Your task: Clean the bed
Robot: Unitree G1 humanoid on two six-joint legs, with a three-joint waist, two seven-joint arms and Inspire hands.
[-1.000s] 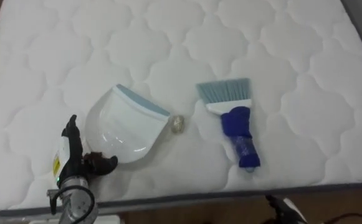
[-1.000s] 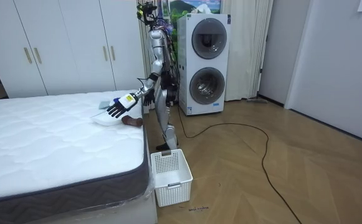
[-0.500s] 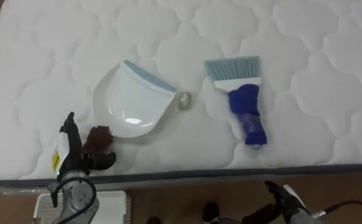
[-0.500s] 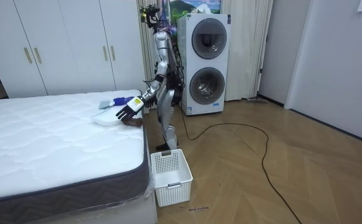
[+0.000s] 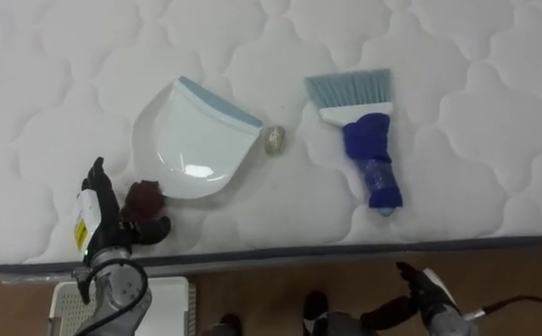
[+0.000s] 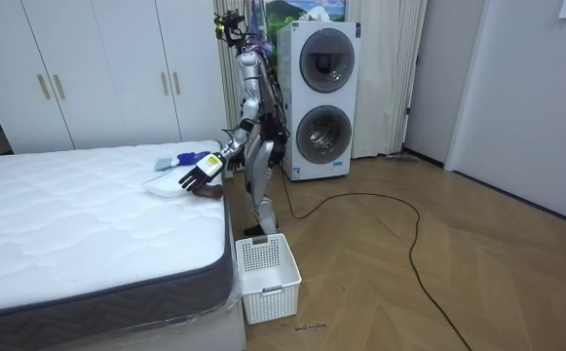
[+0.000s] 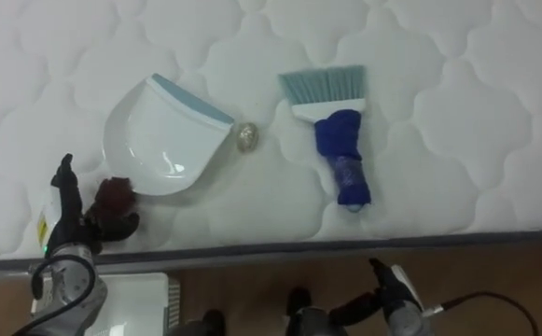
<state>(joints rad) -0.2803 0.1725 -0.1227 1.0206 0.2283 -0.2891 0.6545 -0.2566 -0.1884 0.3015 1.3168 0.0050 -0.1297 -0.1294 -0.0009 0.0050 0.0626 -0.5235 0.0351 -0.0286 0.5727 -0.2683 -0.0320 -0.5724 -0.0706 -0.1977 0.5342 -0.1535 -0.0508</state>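
Note:
A white dustpan (image 5: 191, 140) with a blue lip lies on the white quilted mattress (image 5: 476, 56), near its front edge. A dark red-brown lump (image 5: 143, 198) sits at the pan's near end. A small crumpled ball (image 5: 274, 140) rests just right of the lip. To the right lies a hand brush (image 5: 368, 154) with a blue handle and pale blue bristles pointing away. My left hand (image 5: 96, 229) is open at the bed's edge, with its thumb beside the lump. Below the bed edge, my right hand (image 5: 427, 291) hangs open over the floor.
A white slatted basket (image 6: 268, 278) stands on the wooden floor by the bed's corner, under my left arm (image 5: 117, 299). Stacked washing machines (image 6: 321, 97) and white wardrobes (image 6: 97, 68) line the far wall. I stand at the bed's side.
The view has shifted, showing more of the bed's edge and the floor. In the room view my left hand has drawn back from over the dustpan toward the bed edge.

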